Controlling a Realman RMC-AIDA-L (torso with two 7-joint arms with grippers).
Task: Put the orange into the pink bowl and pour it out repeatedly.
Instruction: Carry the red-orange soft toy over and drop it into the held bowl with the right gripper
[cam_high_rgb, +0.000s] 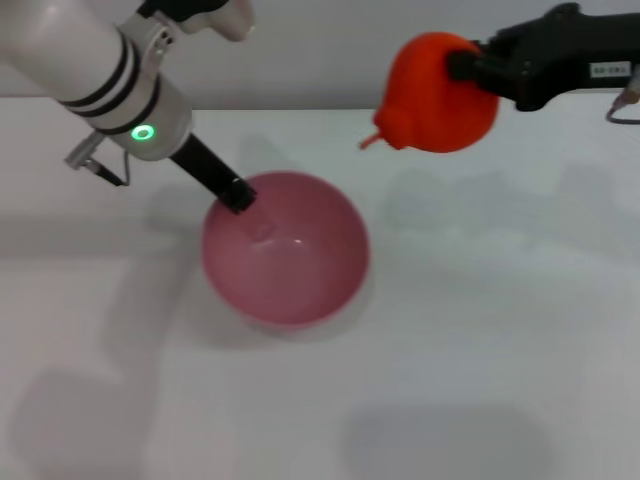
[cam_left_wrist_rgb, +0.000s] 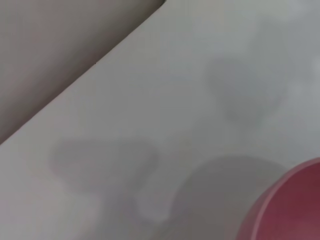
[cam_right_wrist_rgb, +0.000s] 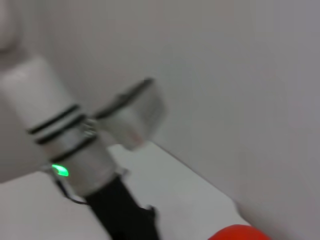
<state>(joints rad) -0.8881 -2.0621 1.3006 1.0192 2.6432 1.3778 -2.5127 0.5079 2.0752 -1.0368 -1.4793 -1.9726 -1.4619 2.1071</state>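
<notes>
The pink bowl (cam_high_rgb: 285, 250) stands upright and empty on the white table, left of the middle. My left gripper (cam_high_rgb: 238, 194) reaches down from the upper left and is shut on the bowl's far left rim. The bowl's edge also shows in the left wrist view (cam_left_wrist_rgb: 292, 210). My right gripper (cam_high_rgb: 462, 68) comes in from the upper right and is shut on the orange (cam_high_rgb: 435, 95). It holds the orange in the air, above and to the right of the bowl. A sliver of the orange shows in the right wrist view (cam_right_wrist_rgb: 240, 233).
The white table (cam_high_rgb: 480, 330) stretches to the front and right of the bowl. A pale wall runs behind its far edge. The left arm (cam_right_wrist_rgb: 75, 155), with a green light on it, shows in the right wrist view.
</notes>
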